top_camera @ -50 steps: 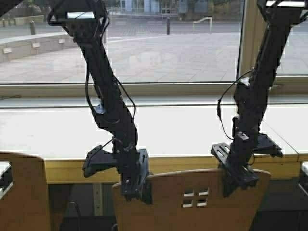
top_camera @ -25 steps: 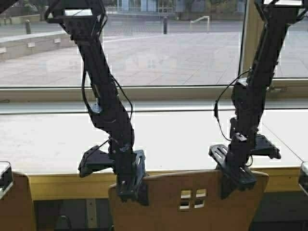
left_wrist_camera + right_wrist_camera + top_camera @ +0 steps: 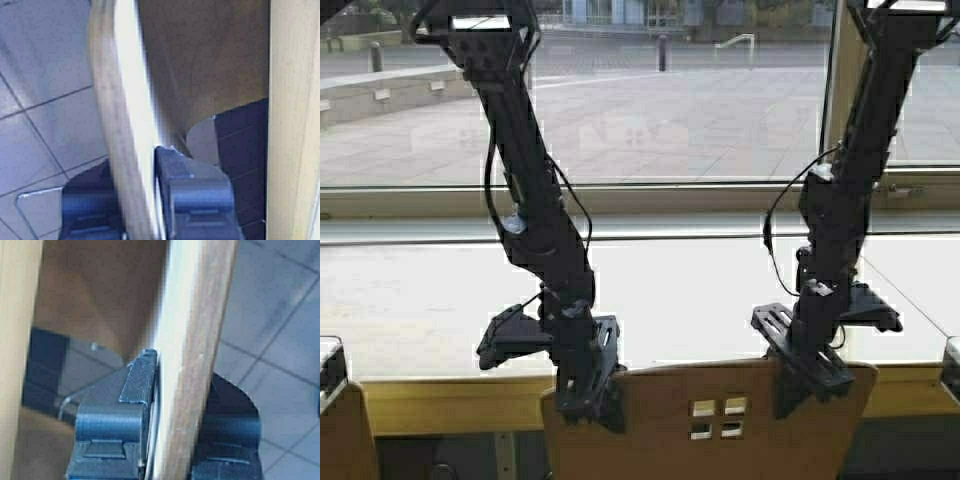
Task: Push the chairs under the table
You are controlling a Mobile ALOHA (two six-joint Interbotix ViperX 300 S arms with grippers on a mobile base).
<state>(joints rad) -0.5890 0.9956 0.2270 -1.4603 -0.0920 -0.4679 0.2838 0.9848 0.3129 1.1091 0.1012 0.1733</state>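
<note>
A: Plywood, light brown: the chair (image 3: 710,420) sits low and centred in the high view, only the top of its backrest showing, seat and legs cut off. It stands at the near yellowish edge of the table (image 3: 420,300), whose pale top runs left to right below the window (image 3: 670,110).

B: And the second chair (image 3: 340,435)?

A: Just a sliver at the far left, cropped. From above, the left gripper (image 3: 588,392) sits on the backrest's left top corner, the right gripper (image 3: 808,378) on its right top corner. Their fingertips are hidden by the wood.

B: The left wrist view?

A: The backrest's edge (image 3: 125,125) runs between the two dark fingers (image 3: 195,195), which pinch it from both sides. The pale band at one side is hard to identify. Grey floor tiles (image 3: 40,100) lie beyond.

B: The right wrist view?

A: Same hold: the ribbed finger (image 3: 135,390) presses one face of the backrest edge (image 3: 195,350), its partner the other.
</note>
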